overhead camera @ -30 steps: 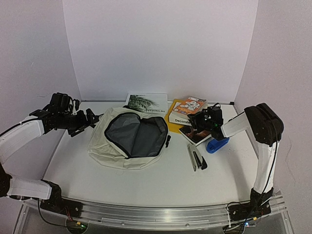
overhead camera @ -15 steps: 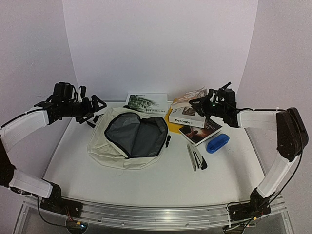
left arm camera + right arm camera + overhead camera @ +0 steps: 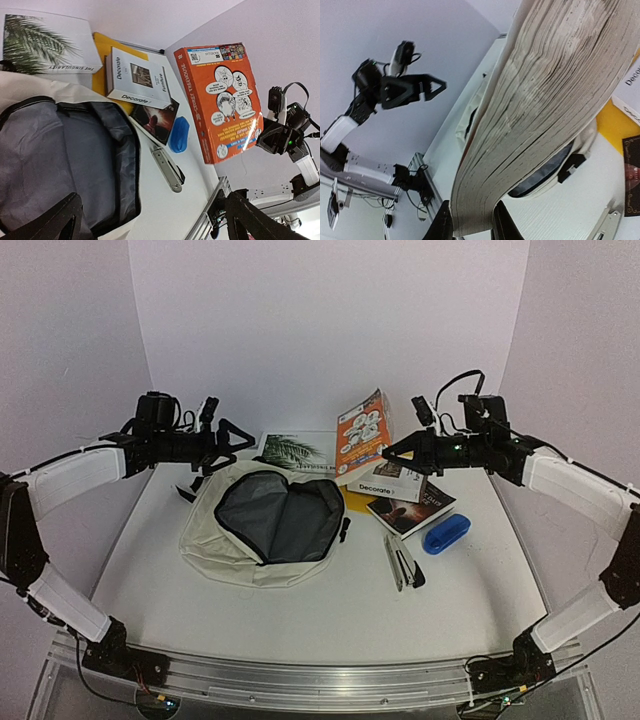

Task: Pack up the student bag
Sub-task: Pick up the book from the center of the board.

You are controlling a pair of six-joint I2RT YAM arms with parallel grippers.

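The student bag [image 3: 212, 545] lies flat on the table [image 3: 330, 620], left of centre. Its main compartment is unzipped and gapes so that the dark grey lining shows. Above its far left edge hovers the left gripper [image 3: 238, 443], jaws spread wide and holding nothing. Just beyond the bag's far edge lies a white book with a palm leaf [image 3: 300, 450] on its cover. To the right of the bag, the right gripper [image 3: 388, 451] is clenched on the page edge of an orange paperback [image 3: 362, 432], which hangs upright in the air. Below it a white Decorate book [image 3: 385, 485] rests on a yellow flat item [image 3: 352, 498], with a dark book [image 3: 415, 512] on its near side. A blue case [image 3: 446, 533] lies nearer, and a silver-and-black tool [image 3: 402, 565] lies nearest, right of the bag.
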